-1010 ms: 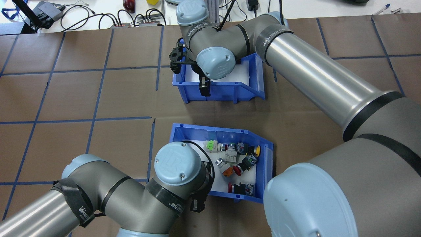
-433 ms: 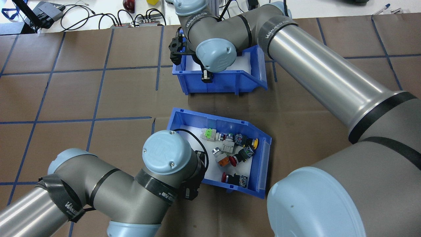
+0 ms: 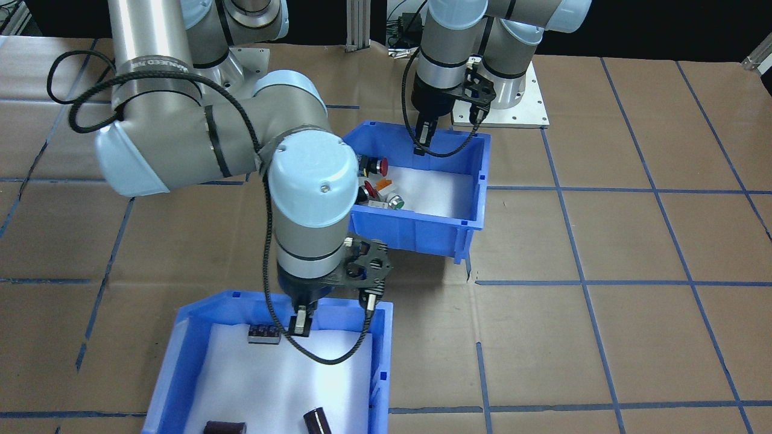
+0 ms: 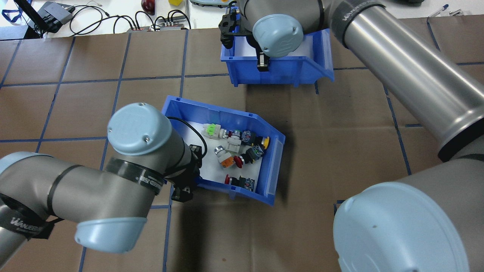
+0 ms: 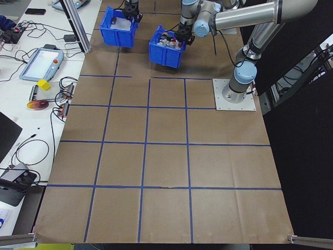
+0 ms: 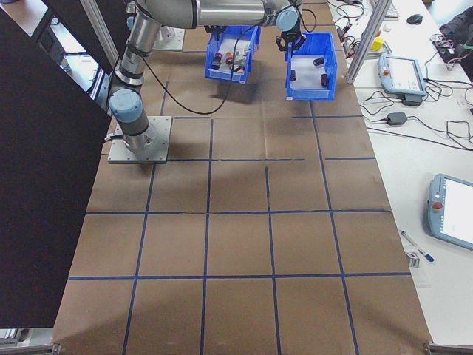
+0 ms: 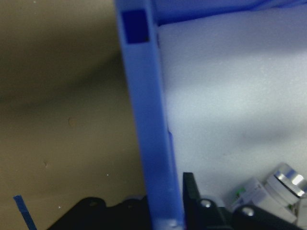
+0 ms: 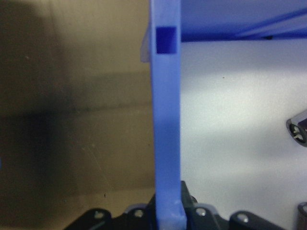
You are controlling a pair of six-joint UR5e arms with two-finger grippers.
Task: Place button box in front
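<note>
You are looking at a table (image 4: 94, 94) covered in brown paper marked into squares by blue tape lines. Along its far edge runs a white bench (image 4: 113, 15) with cables, and a teach pendant (image 5: 40, 63) lies at the side in the left view.

Your left gripper (image 3: 426, 135) is pinched on the near wall of the button box (image 4: 242, 121); the left wrist view shows that blue wall running straight up between the closed-in fingers. The box hangs tilted off the paper, casting a shadow below. Inside it, just ahead of the gripper on the white liner, lie the push-button switches (image 4: 238, 149): green, yellow, orange and red caps bunched toward the sloped lip.

Your right gripper (image 3: 300, 322) is likewise clamped on the near wall of the second blue bin (image 4: 280, 68), well beyond the left gripper. That bin holds a few small black cylinders (image 3: 316, 420) on white foam.
</note>
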